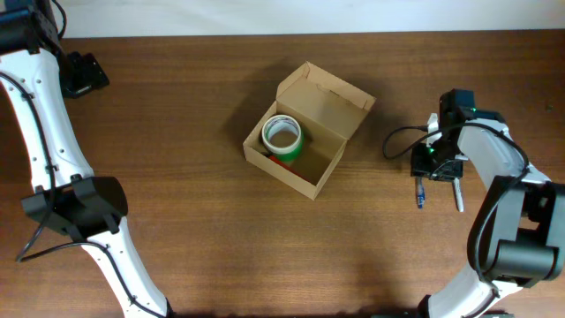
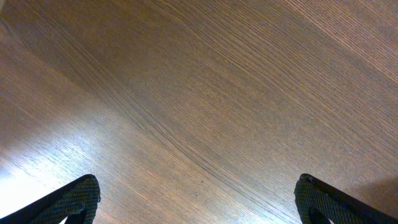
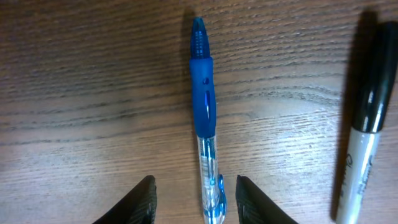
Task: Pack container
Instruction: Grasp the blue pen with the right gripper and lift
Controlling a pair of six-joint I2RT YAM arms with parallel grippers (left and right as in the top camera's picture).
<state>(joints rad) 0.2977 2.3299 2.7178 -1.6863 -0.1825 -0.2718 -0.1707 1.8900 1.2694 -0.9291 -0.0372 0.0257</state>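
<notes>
Well to the right of the container (image 1: 325, 132), toward the robot's side of the bench (image 1: 185, 230), the right gripper (image 3: 196, 200) points down. Its fingers (image 3: 144, 200) are parted moderately, one on each side of a blue pen (image 3: 203, 118) with a clear barrel, and neither finger touches it. A marker (image 3: 367, 124) with a black cap lies just beside the pen, on the side away from the container and roughly parallel to it. Both lie flat on the wood.

The container, a tan cardboard box, sits at mid-bench, turned at an angle, with its flap lid standing open on the far side. In its left end a green tape roll (image 1: 282, 134) lies flat, with something red showing under its near edge.

Farthest off, well to the left of the container and beyond it, the left gripper (image 2: 198, 208) hovers over bare wood, spread wide and holding nothing.
</notes>
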